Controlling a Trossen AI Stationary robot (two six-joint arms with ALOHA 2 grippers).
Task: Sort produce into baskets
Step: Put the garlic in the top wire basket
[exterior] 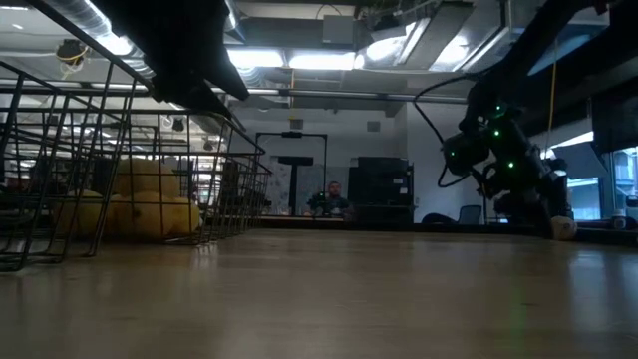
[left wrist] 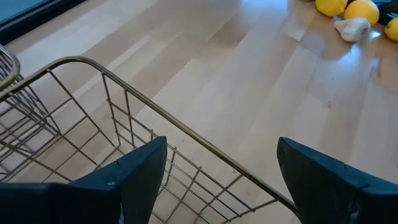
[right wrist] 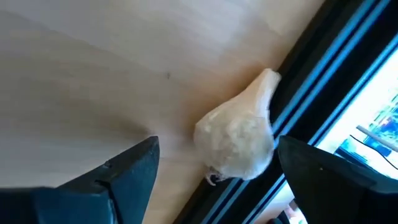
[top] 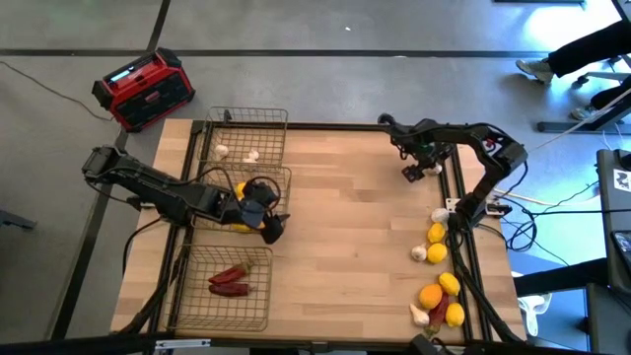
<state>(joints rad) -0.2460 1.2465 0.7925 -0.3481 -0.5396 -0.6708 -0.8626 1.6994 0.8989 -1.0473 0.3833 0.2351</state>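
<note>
Hovering w/ my right gripper (right wrist: 214, 180) jaws spread wide & empty, a garlic bulb (right wrist: 239, 140) lies just ahead btwn my fingers, hard against the table's dark edge rail (right wrist: 323, 74), its stem end pointing along the rail. Wrist view shows that bulb; the high view barely does. Farther off, my left gripper (top: 264, 214), also spread & empty, hangs over the middle basket (top: 284, 177) w/ lemons (exterior: 150, 211) inside.

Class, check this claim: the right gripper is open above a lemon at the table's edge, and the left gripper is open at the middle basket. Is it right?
One detail is wrong. The right wrist view shows the right gripper open above a garlic bulb, not a lemon, at the table's edge. The rest stands: the left gripper is open at the middle basket.
</note>
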